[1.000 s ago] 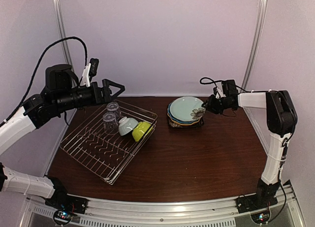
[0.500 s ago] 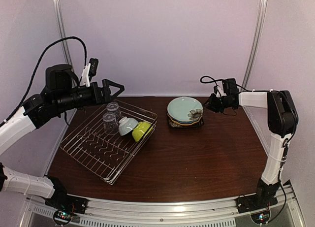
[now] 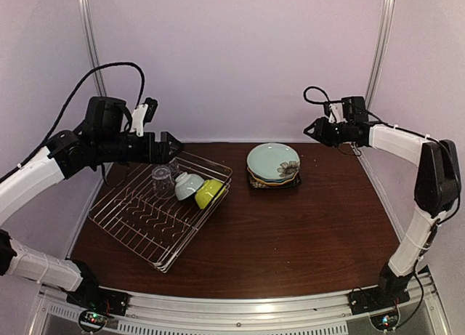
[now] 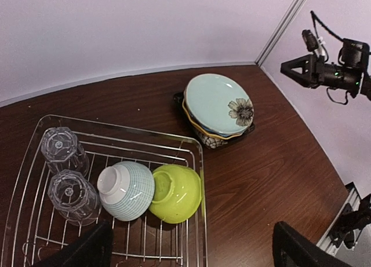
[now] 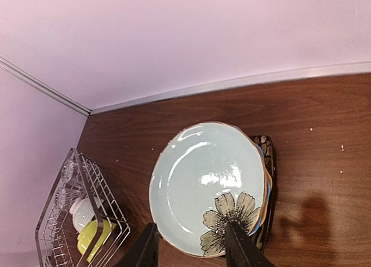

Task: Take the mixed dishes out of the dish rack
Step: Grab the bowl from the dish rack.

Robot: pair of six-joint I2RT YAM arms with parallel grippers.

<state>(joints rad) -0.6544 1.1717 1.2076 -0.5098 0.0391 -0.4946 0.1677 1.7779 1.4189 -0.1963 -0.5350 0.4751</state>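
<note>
Jaws wide and empty, left gripper [image 3: 173, 146] hovers over the dish rack [image 4: 200, 163], which holds two clear glasses [image 4: 72, 191] and two bowls [image 4: 124, 190]. It should drop straight over one glass and squeeze gently. Right gripper [image 5: 191, 247], part open and empty, hangs near the stacked plates [image 4: 214, 105].

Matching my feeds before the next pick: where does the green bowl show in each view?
Top external: green bowl left of centre, in the rack, at its right side.
Left wrist: green bowl bottom centre, beside the pale bowl.
Right wrist: green bowl small, bottom-left corner, behind the rack wires.
Shared landmark: the flower plate topping the stack, visible in all three.
</note>
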